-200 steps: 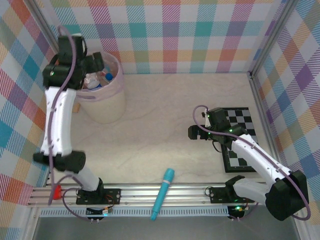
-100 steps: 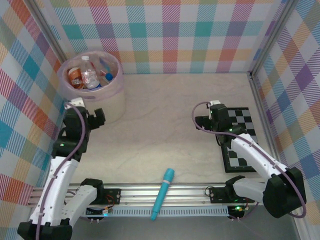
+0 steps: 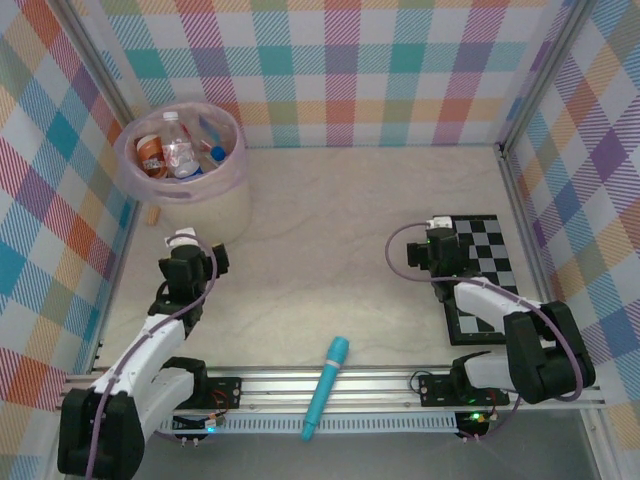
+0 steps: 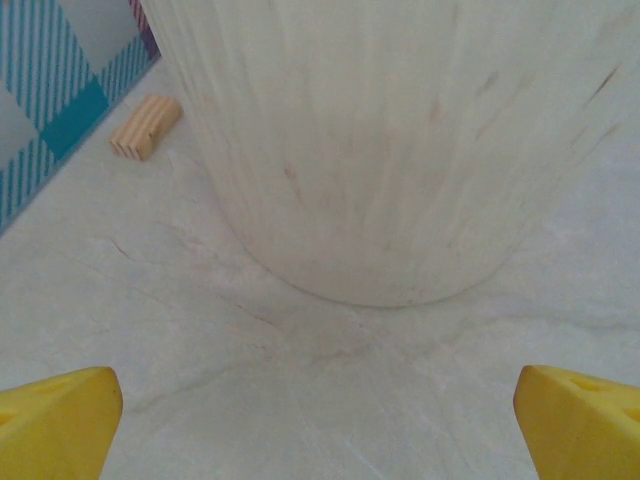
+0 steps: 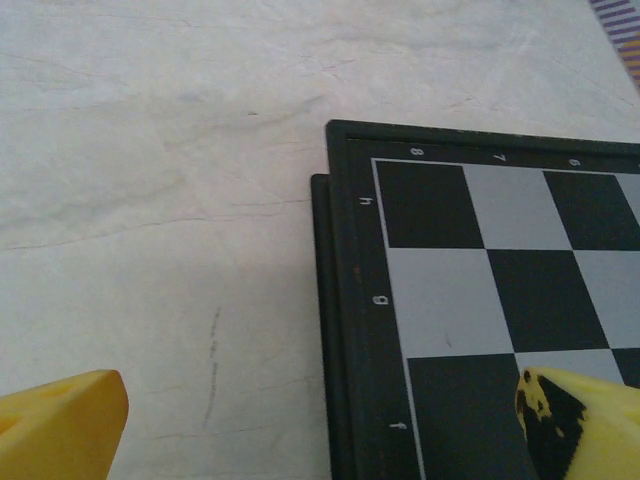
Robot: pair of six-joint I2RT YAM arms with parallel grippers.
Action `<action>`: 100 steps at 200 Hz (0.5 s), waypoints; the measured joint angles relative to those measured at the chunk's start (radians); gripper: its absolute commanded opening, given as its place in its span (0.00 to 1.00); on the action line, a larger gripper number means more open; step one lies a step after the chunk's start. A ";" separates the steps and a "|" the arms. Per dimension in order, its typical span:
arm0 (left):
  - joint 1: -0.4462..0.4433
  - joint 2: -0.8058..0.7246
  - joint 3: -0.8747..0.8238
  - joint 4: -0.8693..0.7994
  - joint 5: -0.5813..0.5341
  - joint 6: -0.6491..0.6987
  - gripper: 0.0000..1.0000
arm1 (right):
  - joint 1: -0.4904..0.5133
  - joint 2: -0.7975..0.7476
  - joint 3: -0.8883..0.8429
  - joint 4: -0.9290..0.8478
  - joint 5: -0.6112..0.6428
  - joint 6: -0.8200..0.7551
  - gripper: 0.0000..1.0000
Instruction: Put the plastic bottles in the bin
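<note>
bin (image 3: 215, 205) in far-left corner, board (image 3: 490, 236) at right edge

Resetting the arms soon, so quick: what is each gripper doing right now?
Left gripper: open, holding nothing.
Right gripper: open, holding nothing.

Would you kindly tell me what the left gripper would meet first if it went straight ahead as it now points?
Most likely the lower wall of the bin, standing dead ahead of the left gripper across bare table. The wooden block lies off to the left, out of that line.
</note>
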 measured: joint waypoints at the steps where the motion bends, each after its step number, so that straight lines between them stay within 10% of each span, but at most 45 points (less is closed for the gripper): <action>1: 0.000 0.004 -0.002 0.005 0.001 0.001 1.00 | -0.001 0.001 -0.002 0.006 0.000 -0.001 0.99; 100: 0.011 0.467 -0.029 0.563 0.041 0.055 1.00 | -0.082 0.110 -0.021 0.318 -0.082 -0.113 0.99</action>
